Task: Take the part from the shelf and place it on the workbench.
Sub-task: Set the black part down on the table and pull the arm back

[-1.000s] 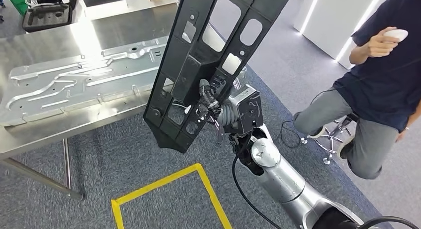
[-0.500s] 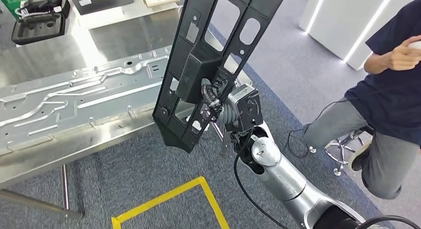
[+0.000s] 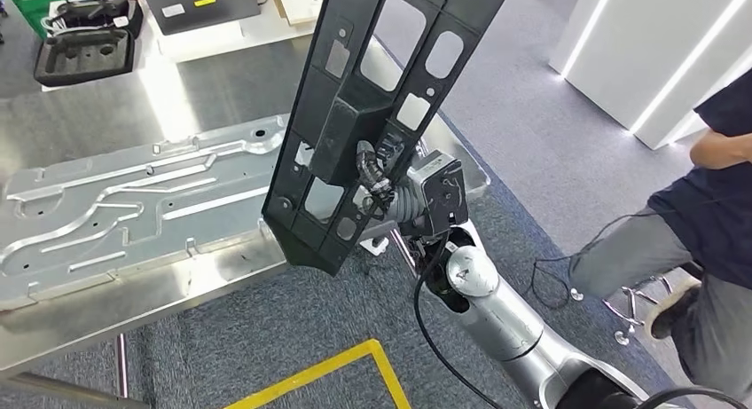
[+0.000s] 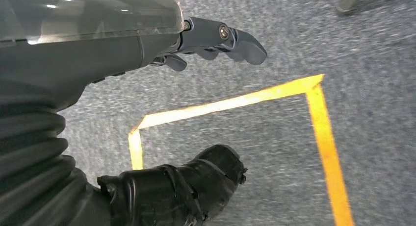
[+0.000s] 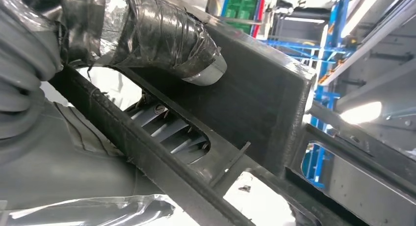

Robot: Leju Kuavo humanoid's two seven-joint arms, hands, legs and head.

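**Part in hand, carried toward the bench**

Head view: the right hand (image 3: 377,183) grips a long black part (image 3: 377,98), a flat frame with cut-out windows. The part stands nearly upright in the air, leaning toward 1 o'clock, its low end at about 7 o'clock from the hand. Behind it, from 9 to 11 o'clock, runs the steel bench (image 3: 80,98), with a pressed metal panel (image 3: 142,214) lying flat on it. A black tray (image 3: 84,50) sits at the bench's far end, near 11 o'clock. A seated person (image 3: 701,223) is at 3 o'clock. Yellow floor tape (image 3: 328,373) shows at 6 o'clock.

Left wrist view: the left hand (image 4: 216,37) hangs over grey carpet and tape, fingers apart, holding nothing.

Right wrist view: taped fingers (image 5: 162,32) wrap over a black bar of the part, close up.

Judgement: this is the carry step; the placing is not yet done. Next, the part likely needs tilting flat and lowering onto bare bench, beside the panel.
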